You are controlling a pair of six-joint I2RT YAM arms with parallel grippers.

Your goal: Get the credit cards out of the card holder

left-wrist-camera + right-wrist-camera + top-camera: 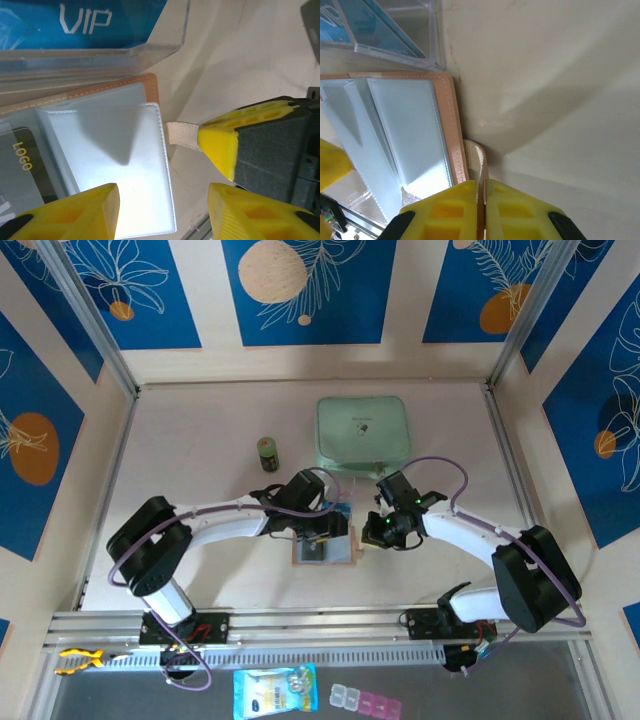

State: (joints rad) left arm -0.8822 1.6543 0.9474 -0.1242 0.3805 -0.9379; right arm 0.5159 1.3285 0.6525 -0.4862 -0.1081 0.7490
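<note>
The tan card holder (322,552) lies open on the table, grey-clear pockets up (115,165). One pocket at its left holds a dark credit card printed LOGO (21,157). My left gripper (162,212) hovers open over the holder's right edge, its fingers apart with nothing between them (330,530). My right gripper (481,192) is shut on the holder's small tan strap tab (479,157), just off the holder's stitched edge (445,105). That tab (181,135) also shows in the left wrist view, pinched in the right gripper's yellow fingertip (220,145).
A clear plastic box with a blue VIP card (85,20) lies against the holder's far edge. Further back stand a mint-green zip case (362,432) and a small dark bottle (268,453). Metal rails (330,625) run along the near edge.
</note>
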